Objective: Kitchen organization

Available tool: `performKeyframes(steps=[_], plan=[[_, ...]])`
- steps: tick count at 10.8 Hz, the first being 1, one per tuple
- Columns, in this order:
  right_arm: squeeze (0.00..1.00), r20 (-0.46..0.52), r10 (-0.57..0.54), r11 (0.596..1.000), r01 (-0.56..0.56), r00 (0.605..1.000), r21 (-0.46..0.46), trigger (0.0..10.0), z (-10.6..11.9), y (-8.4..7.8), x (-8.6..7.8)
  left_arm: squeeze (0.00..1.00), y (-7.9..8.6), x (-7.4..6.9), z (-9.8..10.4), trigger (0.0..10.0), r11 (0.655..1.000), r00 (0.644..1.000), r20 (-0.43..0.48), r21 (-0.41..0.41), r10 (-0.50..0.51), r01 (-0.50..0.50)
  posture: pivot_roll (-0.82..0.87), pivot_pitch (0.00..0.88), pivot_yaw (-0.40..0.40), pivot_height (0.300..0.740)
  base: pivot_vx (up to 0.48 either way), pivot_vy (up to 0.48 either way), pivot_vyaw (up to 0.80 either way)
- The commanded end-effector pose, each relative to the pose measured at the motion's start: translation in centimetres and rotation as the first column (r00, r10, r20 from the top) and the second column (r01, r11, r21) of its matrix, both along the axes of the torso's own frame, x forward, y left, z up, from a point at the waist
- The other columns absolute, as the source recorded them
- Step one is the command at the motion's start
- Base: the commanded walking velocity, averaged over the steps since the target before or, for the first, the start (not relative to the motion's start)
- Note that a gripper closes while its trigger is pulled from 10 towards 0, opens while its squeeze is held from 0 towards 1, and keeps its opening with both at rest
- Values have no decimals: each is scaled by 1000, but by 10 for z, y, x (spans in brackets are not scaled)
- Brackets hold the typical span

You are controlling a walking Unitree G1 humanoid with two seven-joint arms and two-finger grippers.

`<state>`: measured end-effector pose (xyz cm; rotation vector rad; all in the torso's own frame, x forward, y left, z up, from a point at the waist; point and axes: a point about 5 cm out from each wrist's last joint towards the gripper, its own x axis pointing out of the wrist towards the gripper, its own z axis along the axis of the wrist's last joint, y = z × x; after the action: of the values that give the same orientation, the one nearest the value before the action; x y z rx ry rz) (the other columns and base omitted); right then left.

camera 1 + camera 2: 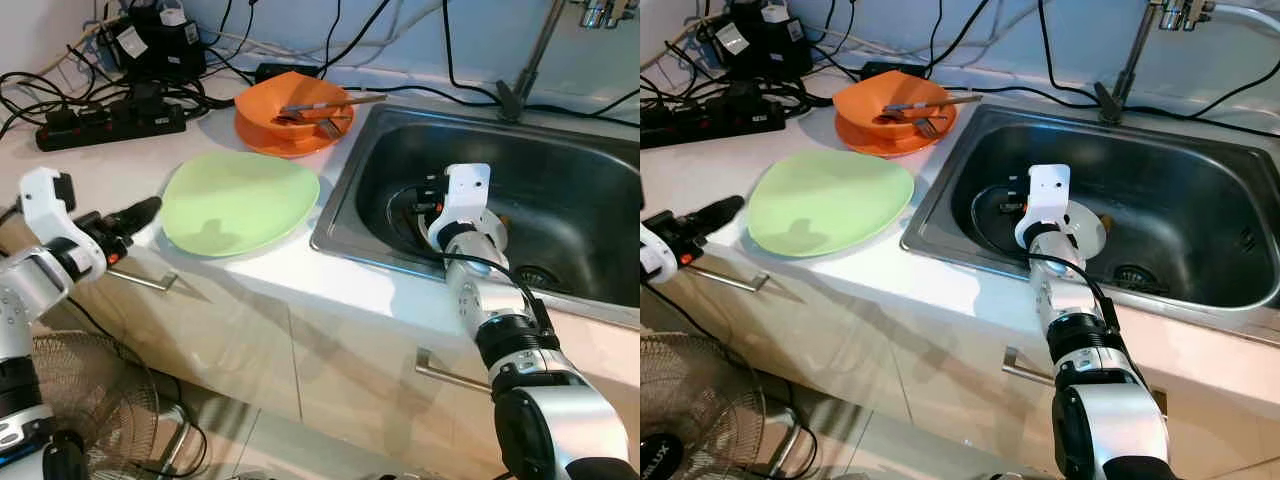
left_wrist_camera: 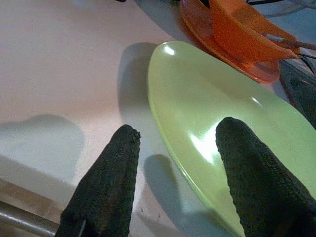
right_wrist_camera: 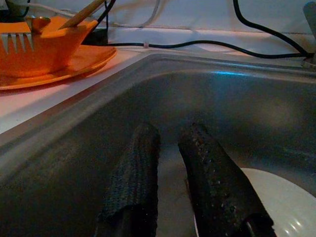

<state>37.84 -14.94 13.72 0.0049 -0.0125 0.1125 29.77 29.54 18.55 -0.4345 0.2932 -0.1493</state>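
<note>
A light green plate (image 1: 238, 200) lies flat on the white counter, just left of the sink. My left gripper (image 2: 177, 131) is open at the plate's near left rim, one finger over the counter and one over the plate. Behind the plate an orange bowl (image 1: 292, 104) sits on an orange plate (image 1: 270, 140) and holds a fork (image 1: 330, 126) and a wooden-handled utensil. My right gripper (image 3: 170, 136) is over the steel sink (image 1: 560, 160), at about rim height, fingers close together with nothing seen between them. A white plate (image 1: 1090, 235) lies on the sink floor under that wrist.
A black power strip (image 1: 110, 122) and tangled cables crowd the counter's back left. The tap stem (image 1: 530, 60) rises behind the sink, and the drain (image 1: 540, 276) is at its near right. Below the counter are cabinet fronts with metal handles (image 1: 142, 281) and a floor fan (image 1: 90, 400).
</note>
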Motion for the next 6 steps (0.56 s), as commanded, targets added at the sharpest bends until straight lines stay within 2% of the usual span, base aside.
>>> performKeyframes(steps=[1,2,3,6], plan=[[0,-46,3,1000,-3,999,-3,10000,-14,0,-5,1000,-1,1,0,10000,1000,1000,-11,-9,1,-1,147,7,45,740,0,0,0],[0,-47,2,1000,-2,999,-3,10000,-14,-1,-5,1000,-2,1,0,10000,1000,1000,-16,-13,2,-2,147,7,45,740,0,0,0],[0,-49,-1,1000,1,999,-4,10000,-15,-1,-5,0,-3,2,0,10000,1000,1000,-29,-18,-3,2,146,12,46,740,0,0,0],[0,-51,-3,1000,3,999,-4,10000,-15,-1,-6,0,-15,7,-3,10000,997,997,-66,-68,-49,44,144,17,50,740,0,0,0]])
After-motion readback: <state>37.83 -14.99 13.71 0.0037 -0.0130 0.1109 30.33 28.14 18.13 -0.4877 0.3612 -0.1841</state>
